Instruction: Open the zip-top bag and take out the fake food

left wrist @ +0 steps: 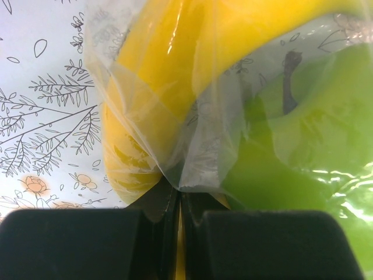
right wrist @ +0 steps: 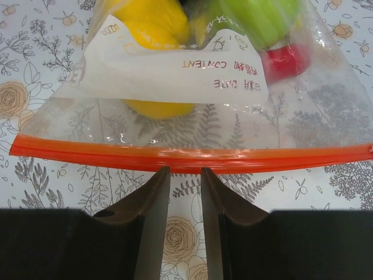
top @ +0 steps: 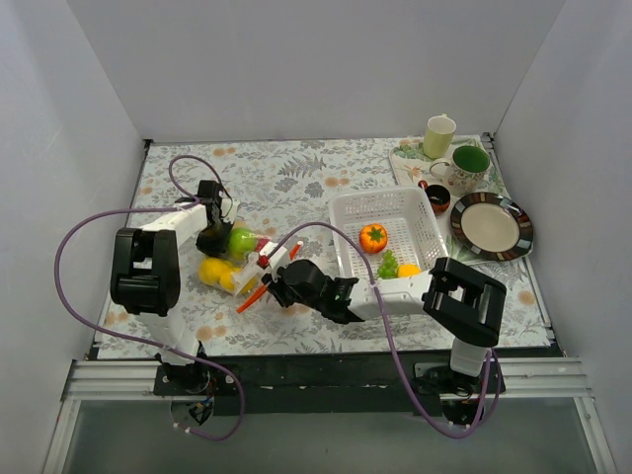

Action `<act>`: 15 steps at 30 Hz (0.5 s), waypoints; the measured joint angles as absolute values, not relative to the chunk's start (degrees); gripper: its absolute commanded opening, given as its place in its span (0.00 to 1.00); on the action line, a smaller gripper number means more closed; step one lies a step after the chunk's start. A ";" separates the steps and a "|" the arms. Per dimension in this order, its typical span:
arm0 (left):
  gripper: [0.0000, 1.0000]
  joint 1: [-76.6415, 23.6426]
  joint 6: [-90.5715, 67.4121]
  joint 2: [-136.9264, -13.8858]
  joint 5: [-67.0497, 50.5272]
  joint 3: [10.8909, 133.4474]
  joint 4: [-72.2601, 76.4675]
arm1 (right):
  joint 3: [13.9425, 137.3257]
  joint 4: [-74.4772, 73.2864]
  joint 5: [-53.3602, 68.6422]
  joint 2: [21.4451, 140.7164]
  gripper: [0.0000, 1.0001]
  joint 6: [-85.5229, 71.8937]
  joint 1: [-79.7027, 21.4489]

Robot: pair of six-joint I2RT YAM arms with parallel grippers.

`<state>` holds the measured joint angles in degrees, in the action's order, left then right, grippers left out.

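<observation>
The white basket (top: 407, 219) stands just right of the zip-top bag (top: 247, 262); bare tablecloth (top: 286, 183) lies open beyond both.

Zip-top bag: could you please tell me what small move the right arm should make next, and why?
Probably ease the right fingers forward onto the orange zip strip and close. They stand slightly apart just short of it, holding nothing, while the left fingers pinch the bag at its other end.

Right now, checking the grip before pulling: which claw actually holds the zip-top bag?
The left claw, pinched shut on the zip-top bag; the right claw stands parted at the zip strip, gripping nothing.
</observation>
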<state>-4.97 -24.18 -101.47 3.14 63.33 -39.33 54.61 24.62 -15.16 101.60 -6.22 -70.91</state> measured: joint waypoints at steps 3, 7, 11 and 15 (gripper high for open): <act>0.00 -4.97 -24.08 -101.45 3.14 63.33 -39.35 | 54.57 24.60 -15.86 101.56 0.28 -6.70 -70.65; 0.00 -4.99 -23.88 -101.21 3.14 63.00 -39.03 | 54.54 24.64 -16.14 101.56 0.25 -7.92 -69.71; 0.00 -4.99 -23.79 -100.86 3.14 62.61 -38.72 | 54.52 24.86 -15.73 101.56 0.24 -9.10 -68.01; 0.00 -4.99 -23.75 -100.79 3.14 62.54 -38.72 | 54.54 25.50 -14.48 101.62 0.23 -10.31 -66.15</act>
<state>-4.99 -23.75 -100.79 3.14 62.54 -38.72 54.54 25.50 -14.48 101.62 -10.31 -66.15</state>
